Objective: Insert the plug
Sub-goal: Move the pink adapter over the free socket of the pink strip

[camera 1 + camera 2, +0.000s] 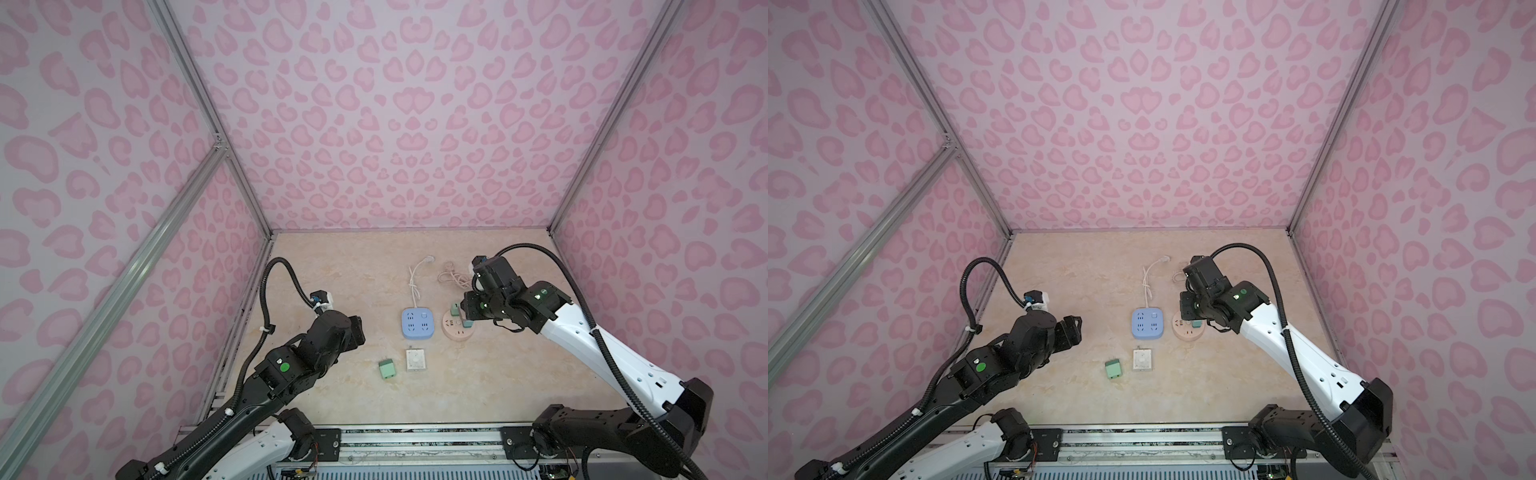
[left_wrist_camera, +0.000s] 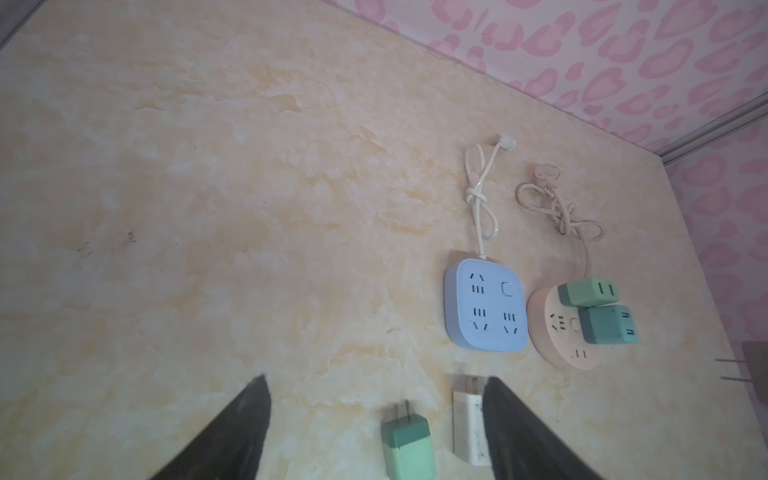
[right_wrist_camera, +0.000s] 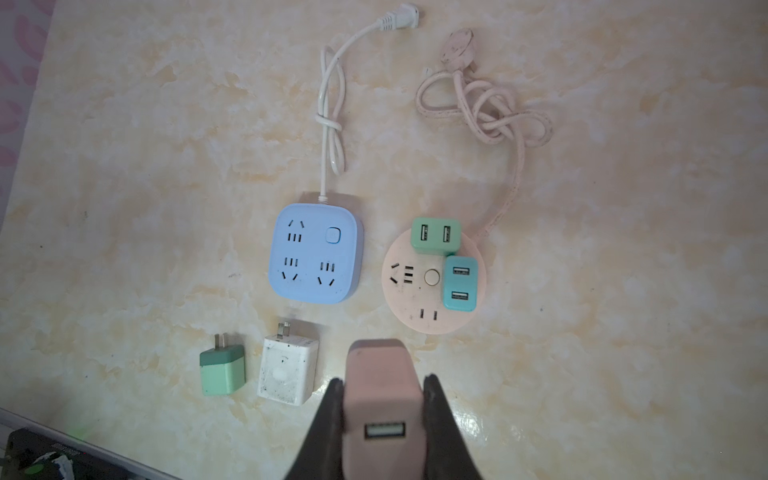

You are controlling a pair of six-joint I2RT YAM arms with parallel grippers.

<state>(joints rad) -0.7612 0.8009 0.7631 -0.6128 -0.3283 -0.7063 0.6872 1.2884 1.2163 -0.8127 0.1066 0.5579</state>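
Note:
My right gripper point(image 3: 384, 378) is shut on a pink plug point(image 3: 380, 399), its USB port facing the wrist camera and its prongs pointing at the table. It hangs just short of the round pink power strip point(image 3: 405, 305), which carries two green plugs point(image 3: 435, 236) point(image 3: 460, 282). In both top views the right wrist point(image 1: 494, 307) hovers over that strip point(image 1: 451, 332) point(image 1: 1183, 332). My left gripper point(image 2: 376, 378) is open and holds nothing, above a green plug point(image 2: 409, 444) and a white plug point(image 2: 467, 428) lying on the table.
A blue square power strip point(image 3: 316, 249) point(image 1: 415, 323) lies left of the pink one, with all sockets free. Both strips' knotted cords point(image 3: 332, 124) point(image 3: 486, 112) trail toward the back wall. The loose green plug point(image 1: 386, 369) and white plug point(image 1: 416, 359) lie in front of the blue strip.

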